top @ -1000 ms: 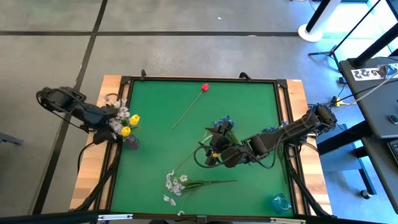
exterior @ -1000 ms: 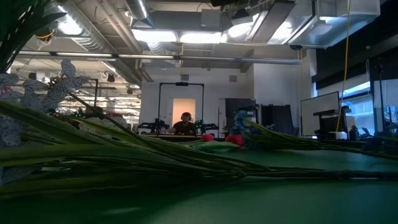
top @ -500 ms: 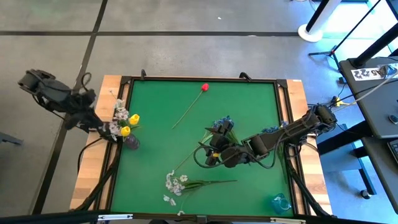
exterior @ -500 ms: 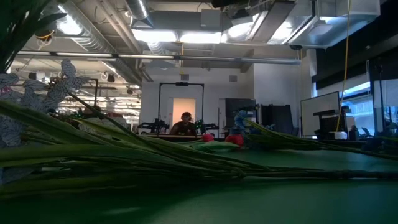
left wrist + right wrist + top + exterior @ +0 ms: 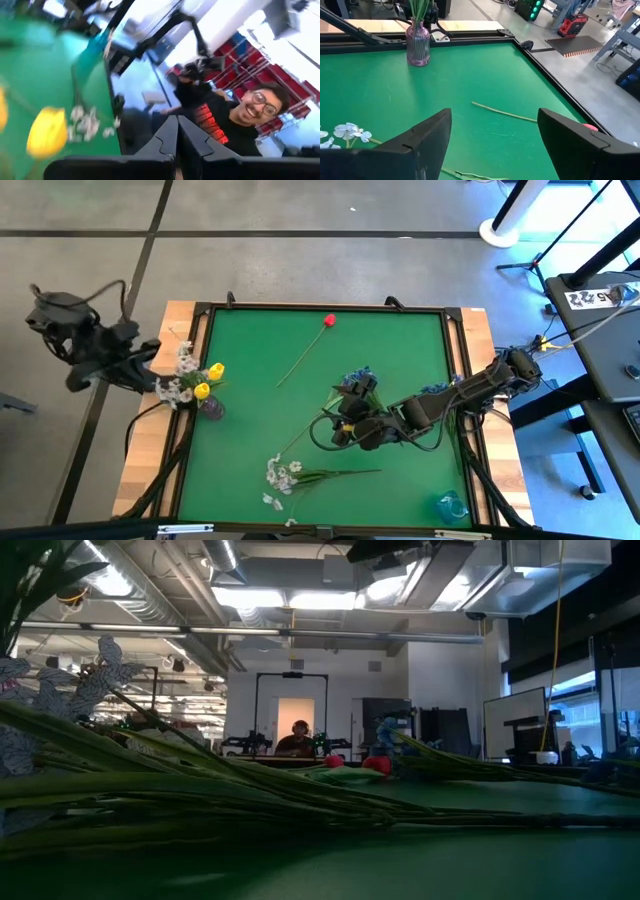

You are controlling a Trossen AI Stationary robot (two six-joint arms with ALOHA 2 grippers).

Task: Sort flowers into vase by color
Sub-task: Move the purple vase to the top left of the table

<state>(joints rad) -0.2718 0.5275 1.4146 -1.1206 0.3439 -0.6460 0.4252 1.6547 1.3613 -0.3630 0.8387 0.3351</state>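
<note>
Counting from above, you have two yellow tulips (image 5: 208,380) and some white blossoms (image 5: 178,377) standing in a purple vase (image 5: 213,409) at the green table's (image 5: 400,340) nine-o'clock edge. One red tulip (image 5: 329,321) lies alone toward twelve o'clock, its thin stem trailing down toward the middle. One spray of blue blossoms (image 5: 357,383) rests just right of centre, and one spray of white blossoms (image 5: 282,477) lies near six o'clock with its green stalk pointing toward three. A second vase, blue glass (image 5: 449,506), sits on the mat at the five-o'clock corner.

The flowers are slim and long-stemmed; the tulip heads are small, closed buds and the sprays are clusters of tiny petals.

Your right gripper (image 5: 343,428) hangs well above the mat just below the blue spray, its fingers (image 5: 425,137) spread wide and holding nothing; its wrist view shows the ribbed purple vase and the red tulip's stem between them. Your left gripper (image 5: 176,137) is pulled off the table past nine o'clock, fingers pressed together and empty, with a person beyond it.
</note>
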